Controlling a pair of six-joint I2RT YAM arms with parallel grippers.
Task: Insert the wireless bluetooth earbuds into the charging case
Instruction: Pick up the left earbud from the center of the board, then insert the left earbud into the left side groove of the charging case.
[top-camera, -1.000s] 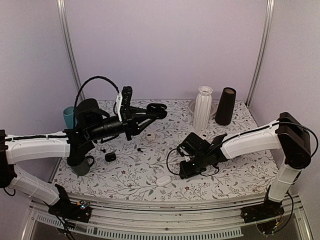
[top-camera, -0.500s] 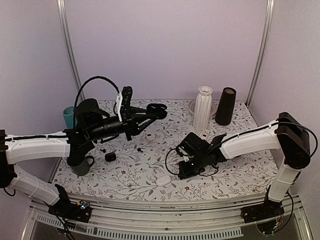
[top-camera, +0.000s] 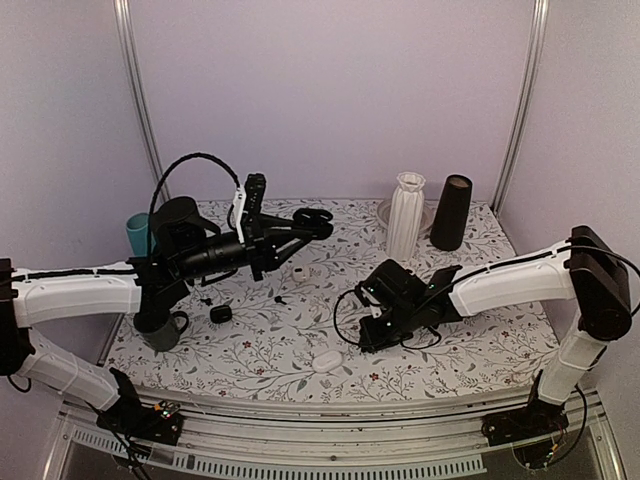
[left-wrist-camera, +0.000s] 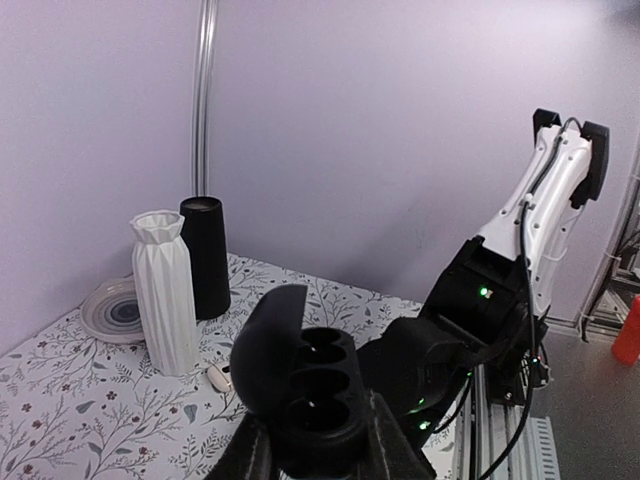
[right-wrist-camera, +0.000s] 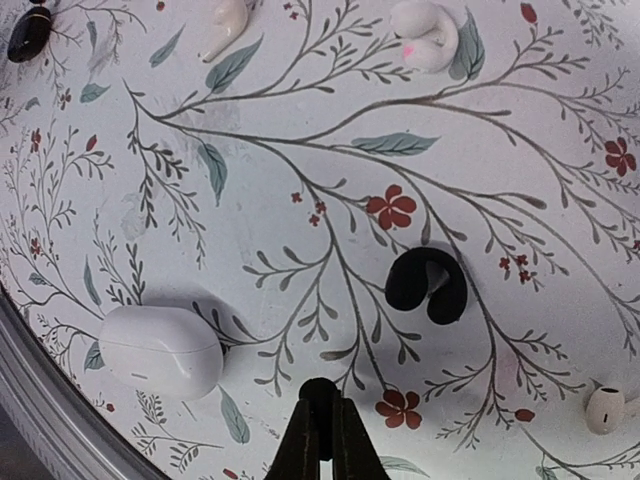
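Observation:
My left gripper (top-camera: 300, 228) is shut on the open black charging case (top-camera: 314, 219) and holds it well above the table. In the left wrist view the case (left-wrist-camera: 322, 385) shows its lid up and its dark sockets, between my fingers. My right gripper (top-camera: 373, 335) hangs just above the table's middle. In the right wrist view its tips (right-wrist-camera: 320, 408) are shut on a tiny black earbud (right-wrist-camera: 320, 390). A second black curved earbud (right-wrist-camera: 427, 287) lies on the cloth just ahead and to the right.
A closed white case (right-wrist-camera: 160, 351) (top-camera: 327, 361) lies near the front. White earbuds (right-wrist-camera: 425, 34) (right-wrist-camera: 604, 410) and a small black case (top-camera: 221, 314) are scattered on the floral cloth. A white vase (top-camera: 405, 215), a black cup (top-camera: 451, 212), a teal cup (top-camera: 137, 234) and a grey mug (top-camera: 166, 331) stand around.
My right arm has risen slightly and its gripper has shifted a little up from the table. My left arm holds the open case in the same place.

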